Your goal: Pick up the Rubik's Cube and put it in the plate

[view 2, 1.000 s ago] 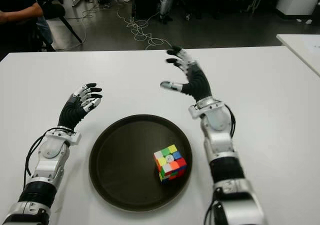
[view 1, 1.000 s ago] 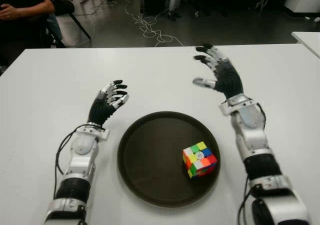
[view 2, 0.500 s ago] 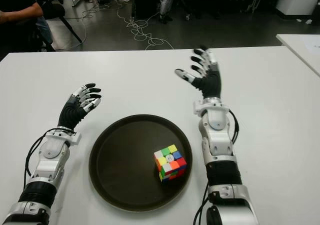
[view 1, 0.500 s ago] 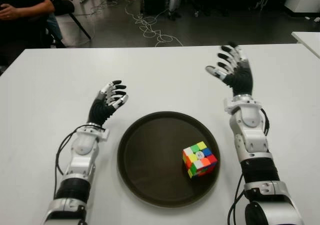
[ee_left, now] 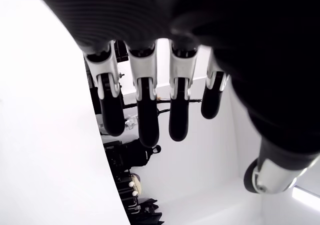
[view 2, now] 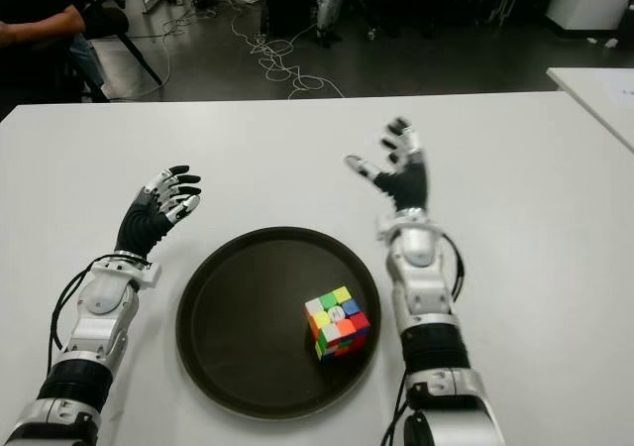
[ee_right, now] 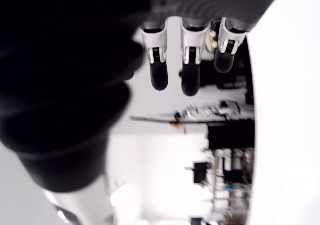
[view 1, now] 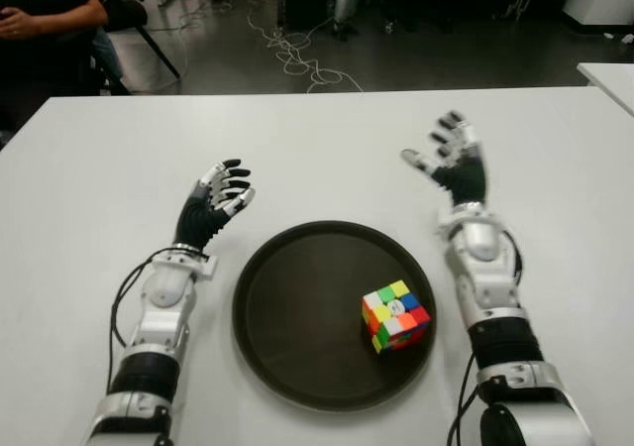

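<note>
The Rubik's Cube (view 1: 395, 314) lies inside the round dark plate (view 1: 287, 317), toward its right side, with no hand touching it. My right hand (view 1: 451, 159) is open over the white table beyond the plate's right rim, fingers spread and empty. To the left of the plate my left hand (view 1: 218, 193) is also open and holds nothing. The left wrist view shows its fingers (ee_left: 145, 110) extended; the right wrist view shows the right fingers (ee_right: 190, 60) extended too.
The white table (view 1: 327, 139) stretches around the plate. A person (view 1: 40, 10) sits beyond the far left corner. Cables (view 1: 297, 50) lie on the floor behind. Another white table's corner (view 1: 609, 74) shows at the far right.
My right hand has drawn back toward me and lowered, staying open. The cube, the plate and my left hand have not moved.
</note>
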You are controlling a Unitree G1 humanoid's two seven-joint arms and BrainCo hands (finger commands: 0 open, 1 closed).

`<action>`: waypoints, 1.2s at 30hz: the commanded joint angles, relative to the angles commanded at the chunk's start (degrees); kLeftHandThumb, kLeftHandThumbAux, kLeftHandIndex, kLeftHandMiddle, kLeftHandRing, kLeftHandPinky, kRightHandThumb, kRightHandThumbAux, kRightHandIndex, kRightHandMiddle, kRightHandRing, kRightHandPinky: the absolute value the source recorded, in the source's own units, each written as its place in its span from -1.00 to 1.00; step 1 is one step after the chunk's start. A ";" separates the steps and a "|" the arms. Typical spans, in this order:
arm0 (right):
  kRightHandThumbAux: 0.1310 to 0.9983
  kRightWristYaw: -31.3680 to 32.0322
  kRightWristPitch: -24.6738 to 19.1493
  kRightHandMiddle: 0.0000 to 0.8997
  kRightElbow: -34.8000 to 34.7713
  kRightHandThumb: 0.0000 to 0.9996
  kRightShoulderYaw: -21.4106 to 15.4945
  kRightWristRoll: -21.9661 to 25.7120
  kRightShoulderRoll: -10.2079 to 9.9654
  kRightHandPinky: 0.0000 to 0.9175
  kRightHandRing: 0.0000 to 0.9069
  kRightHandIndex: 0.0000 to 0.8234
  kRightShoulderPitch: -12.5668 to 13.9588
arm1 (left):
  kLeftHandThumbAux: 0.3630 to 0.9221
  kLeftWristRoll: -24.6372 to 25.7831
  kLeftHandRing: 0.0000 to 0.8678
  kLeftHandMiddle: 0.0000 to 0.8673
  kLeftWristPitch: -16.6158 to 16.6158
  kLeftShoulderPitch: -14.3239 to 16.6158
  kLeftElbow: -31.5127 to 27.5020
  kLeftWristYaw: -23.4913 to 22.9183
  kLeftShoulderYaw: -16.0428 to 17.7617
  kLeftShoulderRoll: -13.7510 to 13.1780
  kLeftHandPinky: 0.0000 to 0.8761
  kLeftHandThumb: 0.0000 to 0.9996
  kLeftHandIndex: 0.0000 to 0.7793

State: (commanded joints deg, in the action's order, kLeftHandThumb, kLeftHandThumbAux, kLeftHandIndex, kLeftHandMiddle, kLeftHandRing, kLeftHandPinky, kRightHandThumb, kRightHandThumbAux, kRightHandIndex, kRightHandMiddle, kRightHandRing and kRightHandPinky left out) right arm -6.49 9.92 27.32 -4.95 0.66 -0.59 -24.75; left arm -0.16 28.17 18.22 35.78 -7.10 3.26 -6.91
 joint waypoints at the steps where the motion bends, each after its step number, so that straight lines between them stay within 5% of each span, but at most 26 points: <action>1: 0.70 -0.02 0.82 -0.62 0.38 -0.96 0.09 -0.31 0.22 -0.68 -0.67 -0.78 0.00 | -0.11 0.07 -0.38 -0.38 0.04 -0.04 -0.06 -0.01 0.02 0.05 -0.38 -0.84 -0.50; 12: 0.63 -0.95 5.24 -0.63 2.54 -0.98 0.02 -1.99 1.53 -0.70 -0.66 -0.80 -0.73 | -0.10 0.54 -0.38 -0.39 -0.50 -0.13 -0.79 -0.20 0.18 0.12 -0.37 -0.82 -0.52; 30: 0.66 -1.26 5.63 -0.55 7.56 -0.99 -1.88 -0.80 2.53 -0.63 -0.59 -0.68 -3.32 | -0.15 0.03 -0.39 -0.39 -0.13 0.30 0.41 -0.44 0.10 -0.63 -0.39 -0.81 -0.53; 36: 0.70 -1.54 5.70 -0.55 4.51 -0.99 -2.12 -0.43 1.85 -0.64 -0.60 -0.68 -1.91 | -0.08 1.02 -0.38 -0.39 0.21 0.40 0.74 -1.21 0.45 -0.24 -0.37 -0.79 -0.51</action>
State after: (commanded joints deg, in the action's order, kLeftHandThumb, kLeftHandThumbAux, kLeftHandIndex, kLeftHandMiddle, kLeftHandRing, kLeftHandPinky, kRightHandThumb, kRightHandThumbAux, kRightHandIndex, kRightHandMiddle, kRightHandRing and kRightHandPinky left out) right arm -8.03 15.62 31.83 -7.07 0.23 1.27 -26.66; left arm 0.86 28.38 18.62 36.52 -8.31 3.71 -7.16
